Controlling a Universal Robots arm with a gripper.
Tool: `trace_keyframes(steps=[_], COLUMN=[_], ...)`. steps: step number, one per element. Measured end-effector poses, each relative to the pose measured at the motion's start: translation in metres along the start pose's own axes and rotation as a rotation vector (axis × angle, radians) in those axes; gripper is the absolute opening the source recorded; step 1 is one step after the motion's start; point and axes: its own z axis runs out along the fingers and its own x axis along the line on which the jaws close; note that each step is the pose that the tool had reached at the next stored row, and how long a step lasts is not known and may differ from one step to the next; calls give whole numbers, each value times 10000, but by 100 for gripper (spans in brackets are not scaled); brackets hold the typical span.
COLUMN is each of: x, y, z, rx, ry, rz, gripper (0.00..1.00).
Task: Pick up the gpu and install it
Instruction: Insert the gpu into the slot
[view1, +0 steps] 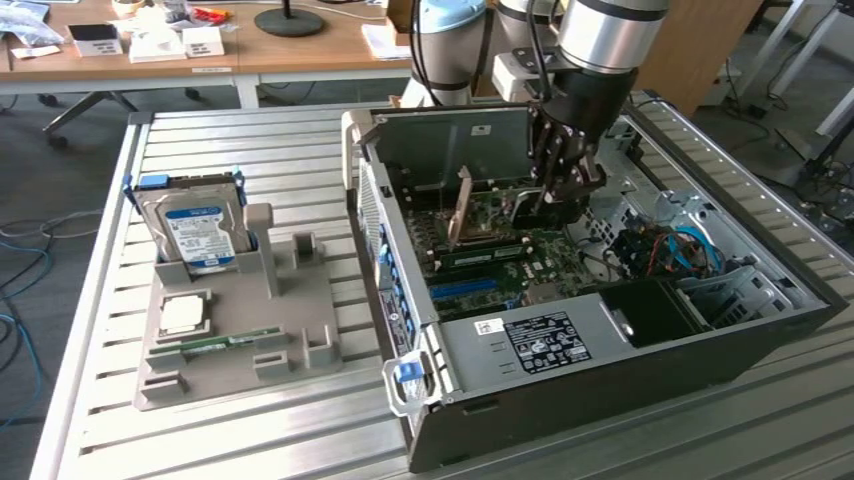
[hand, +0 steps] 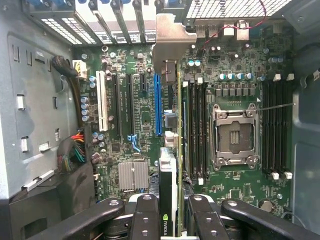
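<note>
While the gripper (hand: 175, 220) is closed narrowly on one end of the gpu (hand: 169, 175), the card stands on its edge inside the computer case (view1: 747, 310). This is at about 2 o'clock in the exterior view, over the motherboard (hand: 135, 125) and parallel to the long blue slot (hand: 158, 105). I judge the installing step is in hand. Whether the card's edge touches the slot, I cannot tell. Seating calls for a straight push, with the metal bracket (hand: 172, 37) meeting the rear opening.

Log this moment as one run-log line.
gripper: shut on gpu | gpu: on edge over motherboard | location: inside open case
</note>
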Motion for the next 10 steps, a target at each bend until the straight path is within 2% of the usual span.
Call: trace_keyframes(steps=[10], x=[4], y=[16], z=[114], rx=[0], ry=[1], rz=[0], gripper=[27])
